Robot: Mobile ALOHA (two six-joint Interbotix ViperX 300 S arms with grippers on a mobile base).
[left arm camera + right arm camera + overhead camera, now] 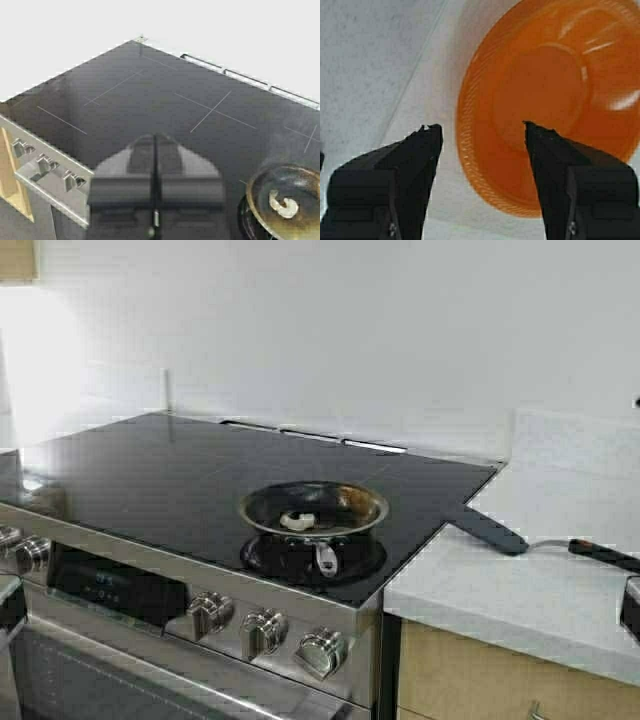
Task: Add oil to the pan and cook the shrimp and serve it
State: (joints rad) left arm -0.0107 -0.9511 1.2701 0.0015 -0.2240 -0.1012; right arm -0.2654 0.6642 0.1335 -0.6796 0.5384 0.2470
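Observation:
The pan sits on the front right burner of the black cooktop, its short handle pointing toward the stove's front. Inside it lies the pale curled shrimp. The left wrist view shows the same pan and shrimp off to one side of my left gripper. That gripper is shut on nothing and is held up in front of the stove. My right gripper is open above an orange bowl. The bowl's rim lies between its fingers. The oil is out of view.
A black spatula lies on the white counter to the right of the stove, its head overlapping the cooktop's edge. Control knobs line the stove's front. A white wall stands behind.

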